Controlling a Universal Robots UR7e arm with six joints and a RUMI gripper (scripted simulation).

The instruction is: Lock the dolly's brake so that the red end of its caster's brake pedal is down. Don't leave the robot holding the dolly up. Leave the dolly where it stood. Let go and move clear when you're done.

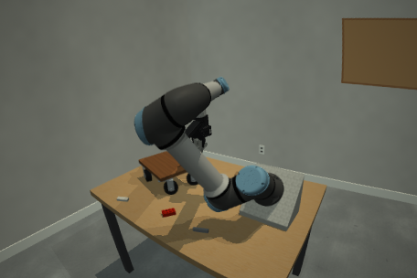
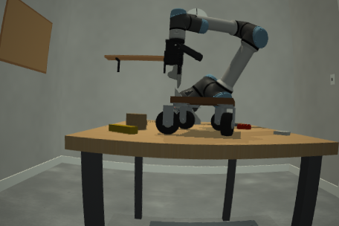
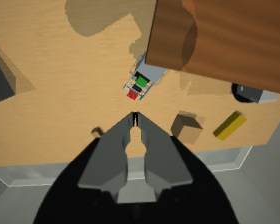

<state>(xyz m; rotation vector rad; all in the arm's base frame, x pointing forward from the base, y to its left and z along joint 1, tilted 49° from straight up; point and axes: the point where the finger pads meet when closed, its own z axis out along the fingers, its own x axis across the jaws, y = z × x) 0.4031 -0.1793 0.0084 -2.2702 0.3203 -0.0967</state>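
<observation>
The dolly [image 2: 201, 113] has a brown wooden deck [image 3: 221, 40] and black caster wheels, and it stands on the table. It also shows in the top view [image 1: 165, 168], partly hidden by the arm. In the wrist view the brake pedal [image 3: 139, 85] sticks out from under the deck's edge, its green end toward the deck and its red end [image 3: 132, 94] toward me. My gripper [image 3: 135, 113] [image 2: 178, 79] is shut and empty. It points straight down and hangs above the pedal, just above the deck's left end, not touching.
A brown block [image 3: 187, 127] and a yellow bar [image 3: 229, 124] lie near the table edge beside the dolly. A red brick [image 1: 168, 212], a white piece [image 1: 122, 198] and a grey piece [image 1: 200, 229] lie on the table. The arm's base stands on a grey pad [image 1: 274, 198].
</observation>
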